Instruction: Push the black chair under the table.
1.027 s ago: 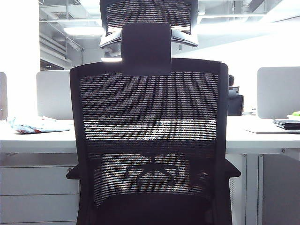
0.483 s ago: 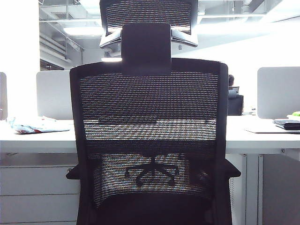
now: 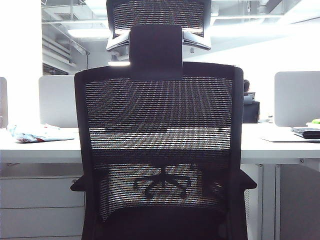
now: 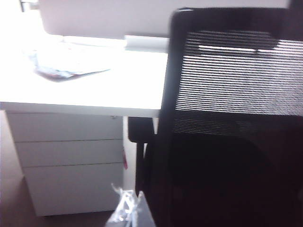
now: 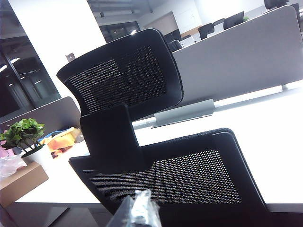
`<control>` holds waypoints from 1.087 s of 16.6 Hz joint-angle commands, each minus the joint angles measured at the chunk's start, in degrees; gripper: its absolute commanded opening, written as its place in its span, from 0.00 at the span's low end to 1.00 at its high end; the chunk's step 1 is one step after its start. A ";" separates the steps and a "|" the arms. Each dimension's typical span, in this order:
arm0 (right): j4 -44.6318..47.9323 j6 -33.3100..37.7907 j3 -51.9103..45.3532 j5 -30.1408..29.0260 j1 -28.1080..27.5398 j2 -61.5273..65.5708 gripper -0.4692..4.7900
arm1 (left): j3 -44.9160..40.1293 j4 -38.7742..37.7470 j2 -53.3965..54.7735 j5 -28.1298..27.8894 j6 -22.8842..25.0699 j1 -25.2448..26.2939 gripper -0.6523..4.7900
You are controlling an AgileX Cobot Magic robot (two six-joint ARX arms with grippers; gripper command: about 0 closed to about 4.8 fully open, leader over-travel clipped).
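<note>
An open-plan office with grey desk dividers (image 3: pixel 59 100) and ceiling strip lights lies behind a long white table (image 3: pixel 280 149), whose white drawer unit (image 3: pixel 40 207) stands under its left end. The black chair (image 3: pixel 159 150) stands in front of the table's near edge with its mesh back toward the exterior camera, filling the middle of that view; its headrest (image 3: pixel 159 17) rises on a solid black bracket (image 3: pixel 155 50), and its armrests (image 3: pixel 78 184) stick out at either side, below the tabletop. Through the mesh the table's edge and another chair's star base show. In the left wrist view one armrest (image 4: pixel 140 130) sits just below the table's near edge, beside the drawer unit (image 4: pixel 71 161).

On the table, a crumpled cloth or paper (image 3: pixel 37 133) lies near the left end and a dark flat item (image 3: pixel 306 132) near the right end. The right wrist view shows a small potted plant (image 5: pixel 26 137) and a cardboard box (image 5: pixel 21 182) at one end.

The left hand (image 4: pixel 127 211) shows only as a blurred pale tip close behind the chair's back frame; the right hand (image 5: pixel 138 210) likewise appears just behind the top of the backrest. Both hands are shut; whether either touches the chair cannot be told.
</note>
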 commanded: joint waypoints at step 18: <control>0.74 0.00 0.26 -0.13 0.00 -0.15 0.08 | -0.02 0.70 0.02 -1.05 1.90 -0.07 0.11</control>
